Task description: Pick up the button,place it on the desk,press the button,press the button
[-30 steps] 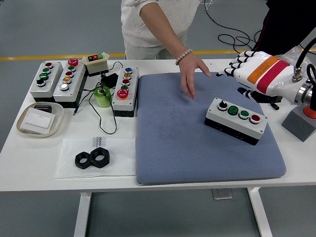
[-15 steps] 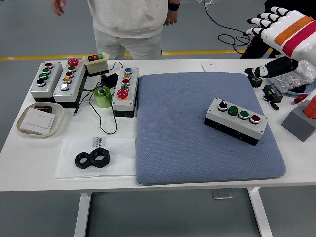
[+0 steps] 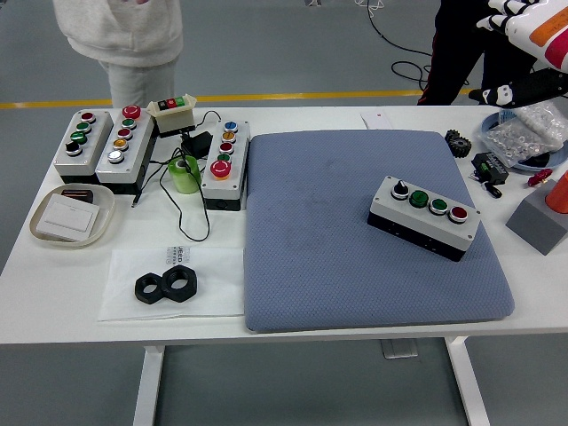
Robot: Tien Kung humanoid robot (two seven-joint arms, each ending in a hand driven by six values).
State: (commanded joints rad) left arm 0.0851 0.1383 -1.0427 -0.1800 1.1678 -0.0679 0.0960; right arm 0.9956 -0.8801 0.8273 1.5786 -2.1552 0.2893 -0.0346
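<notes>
Sitting on the blue mat (image 3: 355, 240), the four-button control box (image 3: 424, 216) is lying untouched. Right hand (image 3: 531, 27) is hovering at the top right corner, fingers released, grasping nothing.

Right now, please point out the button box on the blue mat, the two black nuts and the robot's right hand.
button box (image 3: 426, 216): head view, white top face.
black nuts (image 3: 166, 286): head view, where they touch.
right hand (image 3: 530, 28): head view, white back.

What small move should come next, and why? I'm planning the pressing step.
Probably bring the right robot hand down and left toward the button box. The hand is raised at the top right corner, well away from the box, which already lies on the blue mat with its four controls facing up and nothing touching them.
</notes>
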